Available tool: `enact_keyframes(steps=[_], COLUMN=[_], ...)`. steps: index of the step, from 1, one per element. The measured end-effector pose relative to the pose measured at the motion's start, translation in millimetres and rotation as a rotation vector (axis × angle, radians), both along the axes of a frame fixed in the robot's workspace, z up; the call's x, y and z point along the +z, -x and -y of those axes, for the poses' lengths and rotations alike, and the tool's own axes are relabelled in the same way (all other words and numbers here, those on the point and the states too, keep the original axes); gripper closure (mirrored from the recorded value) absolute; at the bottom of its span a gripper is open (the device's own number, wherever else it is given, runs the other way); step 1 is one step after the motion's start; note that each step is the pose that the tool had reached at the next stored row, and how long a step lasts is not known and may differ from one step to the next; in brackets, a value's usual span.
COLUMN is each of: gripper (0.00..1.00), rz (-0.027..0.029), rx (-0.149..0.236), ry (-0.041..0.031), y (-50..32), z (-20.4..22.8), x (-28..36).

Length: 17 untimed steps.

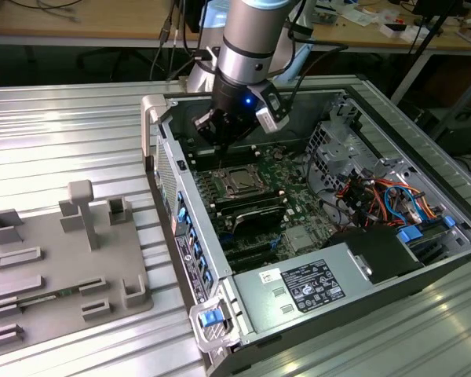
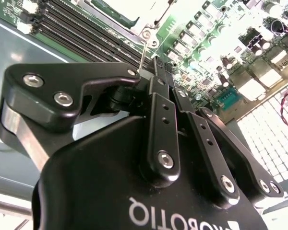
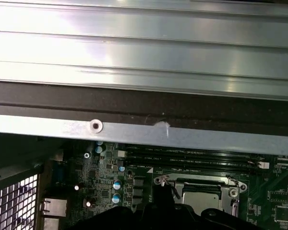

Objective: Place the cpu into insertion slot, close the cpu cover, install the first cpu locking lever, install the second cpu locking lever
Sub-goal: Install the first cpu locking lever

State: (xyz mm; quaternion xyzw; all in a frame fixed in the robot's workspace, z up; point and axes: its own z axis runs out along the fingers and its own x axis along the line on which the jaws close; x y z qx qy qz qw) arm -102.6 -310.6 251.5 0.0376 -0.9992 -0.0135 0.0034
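Right now my gripper (image 1: 220,132) hangs inside the open computer case (image 1: 160,149), low over the green motherboard (image 1: 286,166) and just beyond the processor socket as the exterior view shows it. In the second wrist view my fingers (image 2: 159,103) are drawn together with no gap at their tips, so my gripper (image 2: 157,64) is clenched. A thin metal rod (image 2: 143,56) stands just beside the tips; I cannot tell whether I pinch it or merely sit next to it.

The cpu (image 3: 201,200) already lies flat in its socket, its dull silver top showing through the window of the cpu cover (image 3: 192,181). The cover is folded down around the chip, its shiny frame flat against the socket. In the exterior view the cpu (image 1: 239,183) sits below my gripper, near the middle of the board.

Black memory slots (image 3: 192,155) run along one side of the socket. A power supply (image 1: 298,287) fills the near end of the case. On the ribbed metal table (image 1: 63,133), at the exterior view's left, rests a grey fixture plate (image 1: 63,267), well apart from the case.
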Motion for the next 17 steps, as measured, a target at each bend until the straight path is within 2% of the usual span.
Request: enact_keyframes(steps=[5,12,17], gripper=[0.89,0.89,0.89], rz=[0.0009,0.0009,0.0015], rx=[0.000,0.001,0.001], ry=[0.0001,0.0003,0.0000], y=[-4.7,-4.9,-6.8], z=[0.0,0.0,-0.1], x=[-0.9,-1.0,-3.4])
